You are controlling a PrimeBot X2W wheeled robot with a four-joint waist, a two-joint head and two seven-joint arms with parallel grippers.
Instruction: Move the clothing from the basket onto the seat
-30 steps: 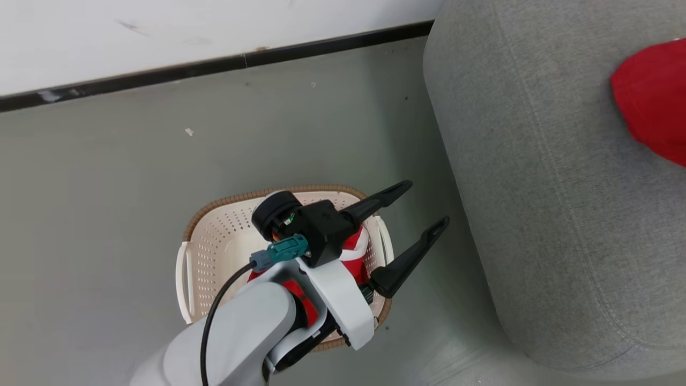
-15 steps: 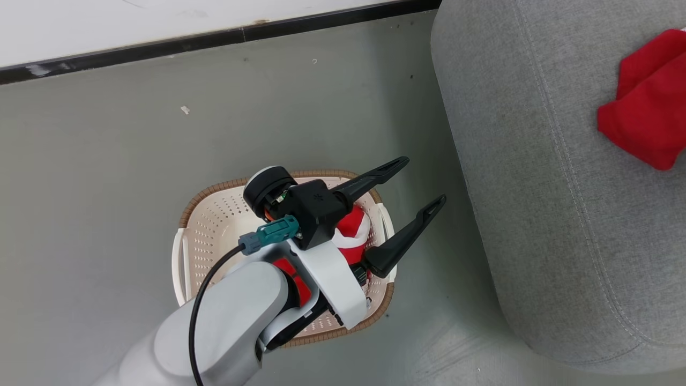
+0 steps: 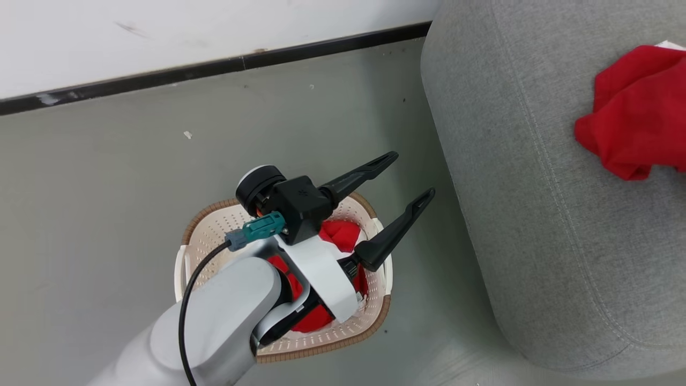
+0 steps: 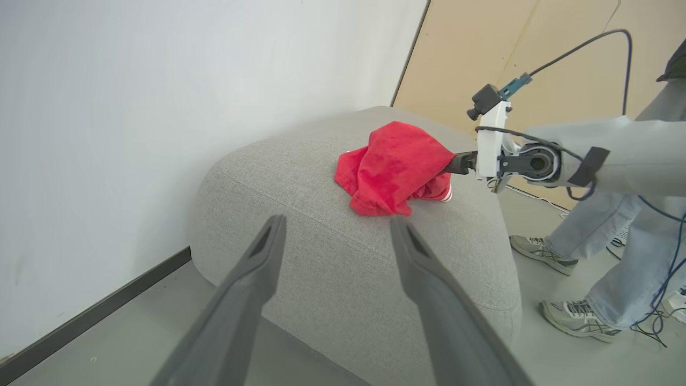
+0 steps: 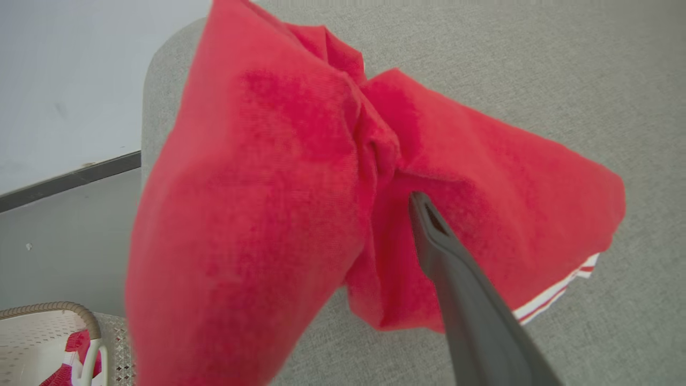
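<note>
In the head view, the left gripper [image 3: 411,175] hung above the basket [image 3: 210,244] with its two dark fingers spread wide apart and nothing between them, pointing toward the seat [image 3: 536,225]. The basket stood on a smooth grey-green floor [image 3: 118,177], close to the seat's rounded corner but apart from it, and red clothing [image 3: 341,234] lay inside it, partly hidden under the pale forearm. A white wall [image 3: 161,32] met the floor along a black skirting strip [image 3: 214,67]. Farther along the seat's grey woven top, near the right edge of the view, sat a crumpled red garment [image 3: 629,128]. The left wrist view looked between the parted fingers at the seat's bulging side and seam, with the red garment tented on top at the right gripper [image 4: 456,162], whose fingertips were buried in the cloth. Behind the seat ran a beige panel wall [image 4: 482,53], and a person in jeans and grey trainers [image 4: 542,253] stood on the floor beside loose cables [image 4: 664,289]. In the right wrist view, one dark finger [image 5: 455,279] showed, the other covered by the red folds; the cloth gathered in creases at the fingertip, but the gripper was open. A hem with white trim and thin stripes hung low over the grey upholstery, and a corner of the basket with red cloth inside showed at the lower left.
</note>
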